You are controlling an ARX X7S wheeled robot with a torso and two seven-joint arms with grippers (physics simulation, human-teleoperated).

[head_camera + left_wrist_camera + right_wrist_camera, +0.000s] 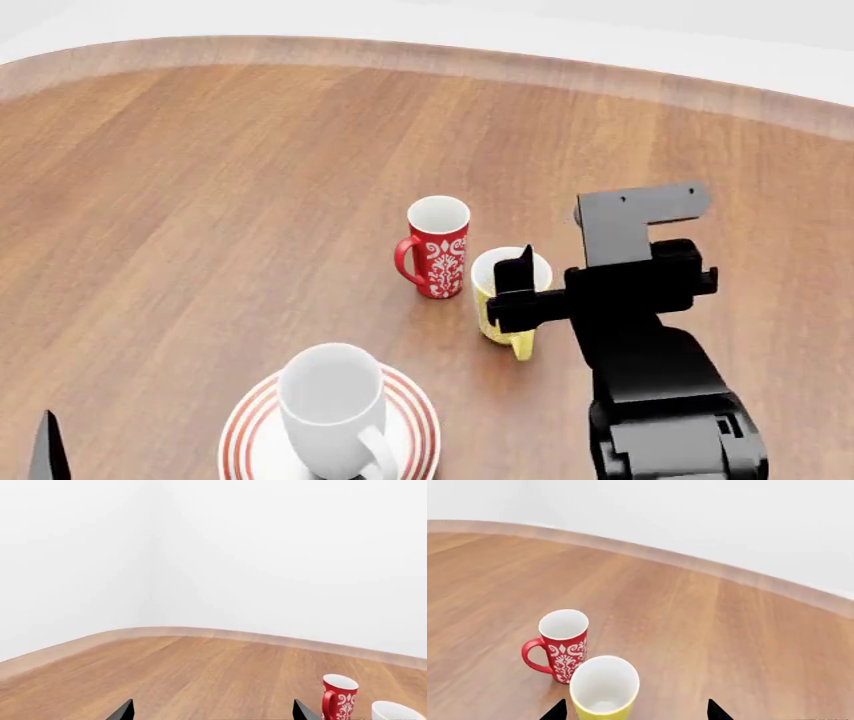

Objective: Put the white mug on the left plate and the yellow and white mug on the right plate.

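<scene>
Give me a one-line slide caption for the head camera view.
White mug sits on a red-ringed plate while the right gripper closes in on the yellow and white mug beside a red mug.

Head view: the white mug (pixel 334 408) stands on the left plate (pixel 247 432) at the near edge of the desk (pixel 200 200). Behind it and to the right stands the red mug (pixel 437 246); the yellow mug (pixel 505 303) stands just beside that, nearer and to its right. The right gripper (pixel 514 290) is at the yellow mug.
</scene>
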